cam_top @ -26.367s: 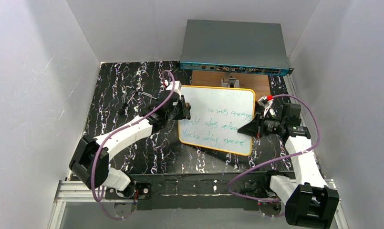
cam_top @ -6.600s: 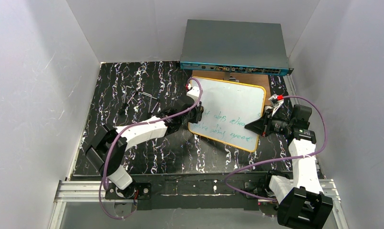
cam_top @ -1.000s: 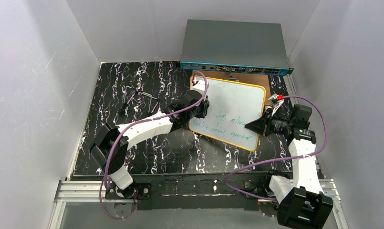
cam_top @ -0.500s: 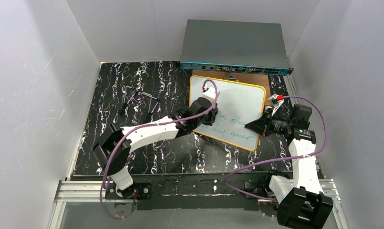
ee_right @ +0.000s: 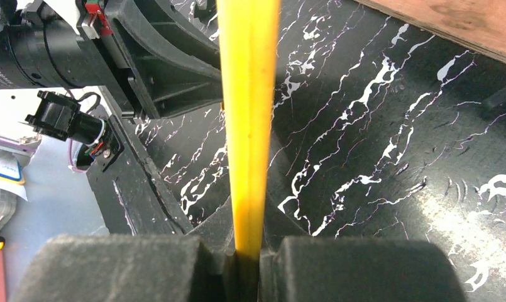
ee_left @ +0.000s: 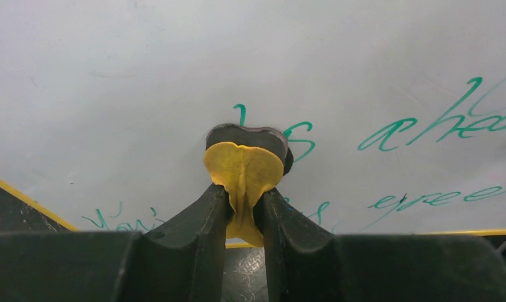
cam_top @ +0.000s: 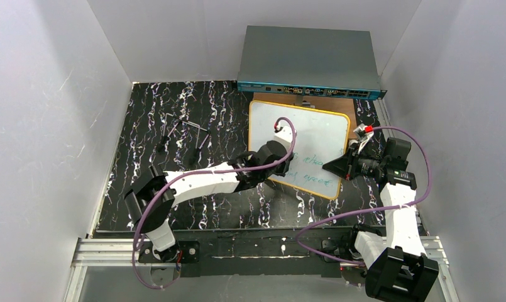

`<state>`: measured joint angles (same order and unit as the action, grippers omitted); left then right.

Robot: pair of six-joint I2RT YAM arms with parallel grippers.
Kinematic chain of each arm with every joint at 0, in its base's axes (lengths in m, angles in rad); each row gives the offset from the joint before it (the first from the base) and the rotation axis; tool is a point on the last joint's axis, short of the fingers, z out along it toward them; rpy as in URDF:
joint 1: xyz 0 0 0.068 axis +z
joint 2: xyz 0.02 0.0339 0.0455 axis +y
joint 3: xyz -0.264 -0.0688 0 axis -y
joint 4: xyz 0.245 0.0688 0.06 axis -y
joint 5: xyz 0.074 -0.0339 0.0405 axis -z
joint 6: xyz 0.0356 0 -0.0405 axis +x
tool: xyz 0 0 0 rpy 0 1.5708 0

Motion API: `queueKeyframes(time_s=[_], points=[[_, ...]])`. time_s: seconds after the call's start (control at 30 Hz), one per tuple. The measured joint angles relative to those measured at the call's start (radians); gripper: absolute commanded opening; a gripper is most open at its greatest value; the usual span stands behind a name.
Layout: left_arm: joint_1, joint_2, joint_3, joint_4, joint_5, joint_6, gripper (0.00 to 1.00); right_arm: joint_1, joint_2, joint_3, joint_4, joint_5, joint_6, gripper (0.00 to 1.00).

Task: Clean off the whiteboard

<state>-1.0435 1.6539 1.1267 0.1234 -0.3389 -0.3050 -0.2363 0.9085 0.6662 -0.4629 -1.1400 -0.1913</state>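
The whiteboard point(cam_top: 316, 129) is held up slightly skewed over the right half of the black marbled table point(cam_top: 175, 113). Its far edge overlaps a brown wooden board point(cam_top: 281, 99) in front of a grey switch box point(cam_top: 310, 60). The upper part of the white face is bare, and 2 lines of green writing point(ee_left: 426, 129) run across the lower part. The left claw point(ee_left: 244, 192) is narrow, pinching a yellow eraser pad point(ee_left: 244, 167) whose dark end presses on the whiteboard among the green letters. The right claw point(ee_right: 247, 251) is closed on the orange-yellow rim point(ee_right: 249, 94) at the whiteboard's right edge, with 1 finger on each side of it.
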Motion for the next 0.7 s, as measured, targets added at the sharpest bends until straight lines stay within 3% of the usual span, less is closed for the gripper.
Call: queueKeyframes(time_s=[0.13,0.4,0.7], points=[[0.010,0.002,0.000,-0.002,0.022,0.001,0.00,0.000,0.000,0.000,-0.001,0.001,0.000,0.01],[0.177,-0.051,-0.076,0.010,0.060,-0.055,0.00,0.001,-0.006,0.000,-0.002,0.000,-0.005,0.01],[-0.005,-0.023,-0.009,0.000,0.027,-0.020,0.00,0.002,-0.006,0.000,-0.014,-0.011,-0.015,0.01]])
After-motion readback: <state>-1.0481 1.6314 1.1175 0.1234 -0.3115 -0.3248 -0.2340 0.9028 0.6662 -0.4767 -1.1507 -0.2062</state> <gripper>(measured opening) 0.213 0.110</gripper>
